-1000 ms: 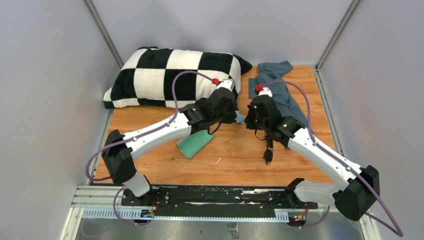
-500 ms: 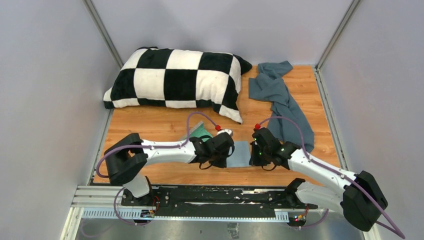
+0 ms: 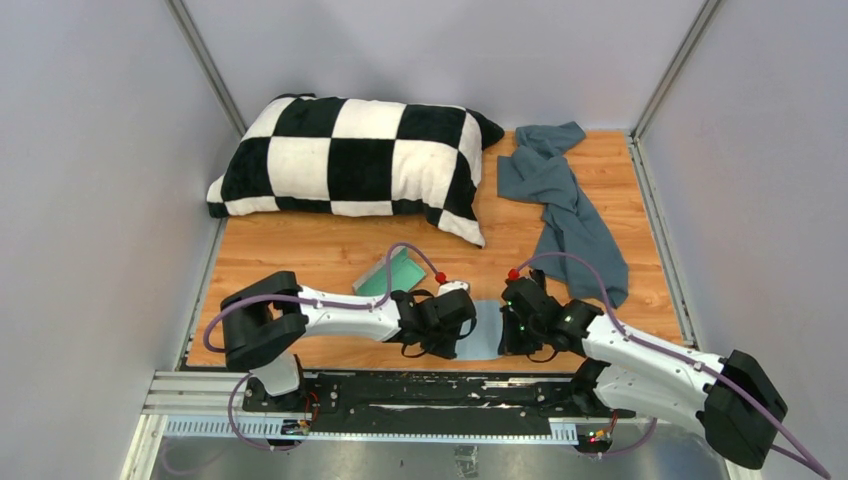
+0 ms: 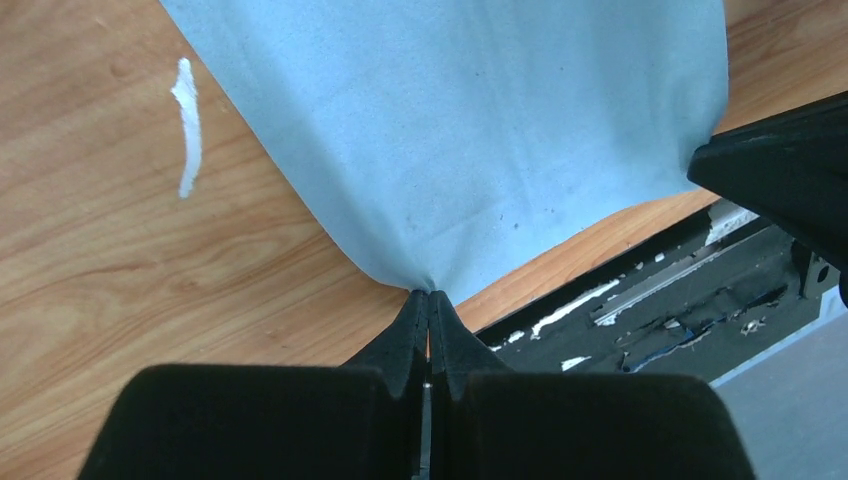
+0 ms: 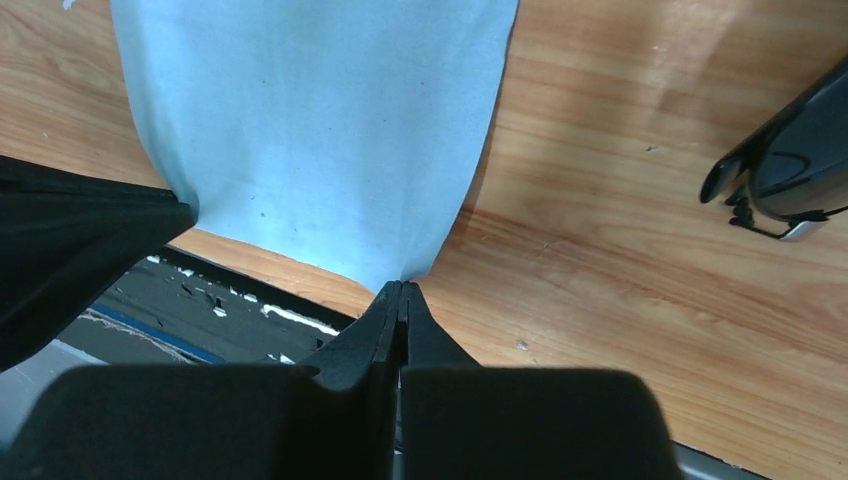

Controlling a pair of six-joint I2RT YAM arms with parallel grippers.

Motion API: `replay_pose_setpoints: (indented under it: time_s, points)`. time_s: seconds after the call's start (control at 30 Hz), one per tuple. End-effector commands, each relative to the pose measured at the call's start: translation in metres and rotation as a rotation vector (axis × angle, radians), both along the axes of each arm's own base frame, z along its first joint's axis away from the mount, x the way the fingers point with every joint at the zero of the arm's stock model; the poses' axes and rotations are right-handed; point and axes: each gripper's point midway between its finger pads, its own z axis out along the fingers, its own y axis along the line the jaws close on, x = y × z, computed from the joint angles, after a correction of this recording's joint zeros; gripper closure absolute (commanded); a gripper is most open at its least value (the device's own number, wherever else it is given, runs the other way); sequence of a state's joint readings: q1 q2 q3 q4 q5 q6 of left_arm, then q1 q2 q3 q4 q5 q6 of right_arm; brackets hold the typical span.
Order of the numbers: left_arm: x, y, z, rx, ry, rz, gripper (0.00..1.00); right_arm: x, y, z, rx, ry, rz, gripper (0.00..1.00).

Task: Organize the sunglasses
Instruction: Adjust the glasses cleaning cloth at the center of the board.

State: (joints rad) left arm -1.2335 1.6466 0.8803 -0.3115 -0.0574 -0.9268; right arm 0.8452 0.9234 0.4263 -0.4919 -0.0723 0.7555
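Sunglasses [image 5: 790, 170] untouched beside cloth [image 4: 450, 130]; L hand [image 4: 428, 295] & R hand [image 5: 400, 287], each pinching a corner, dragged it to surface's [image 3: 300, 250] near edge, prob. to spread it.

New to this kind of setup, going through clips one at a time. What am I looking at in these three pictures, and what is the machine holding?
Two robot arms are bolted side by side at the near edge. One picture looks down from above; the other two come from a camera on each wrist. The left gripper and right gripper are each shut on a corner of a light-blue cloth. Also on the wooden table: a checkered pillow, a grey-blue towel, a green oblong case and, partly seen in the right wrist view, the black sunglasses.
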Motion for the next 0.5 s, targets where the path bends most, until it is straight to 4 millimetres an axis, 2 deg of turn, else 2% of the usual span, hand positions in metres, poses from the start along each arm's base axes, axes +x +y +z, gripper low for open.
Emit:
replay_pose_setpoints:
  time_s: [0.0,0.1,0.23,0.3,0.47]
  points:
    - [-0.013,0.004,-0.013,0.038,0.039,0.000,1.00,-0.016,-0.008,-0.010,-0.041,0.044,0.000,1.00]
    - [-0.012,0.011,-0.013,0.062,0.031,0.013,0.80,-0.017,-0.011,-0.011,-0.059,0.047,-0.004,0.98]
    - [-0.003,0.020,0.001,0.091,-0.030,0.019,0.59,-0.014,-0.020,-0.007,-0.108,0.027,-0.010,0.79]
    - [0.006,0.023,0.017,0.101,-0.084,0.025,0.55,-0.005,-0.031,0.000,-0.162,-0.022,-0.024,0.72]
    - [0.035,0.031,0.049,0.107,-0.200,0.049,0.53,0.020,-0.040,0.024,-0.215,-0.163,-0.031,0.66]
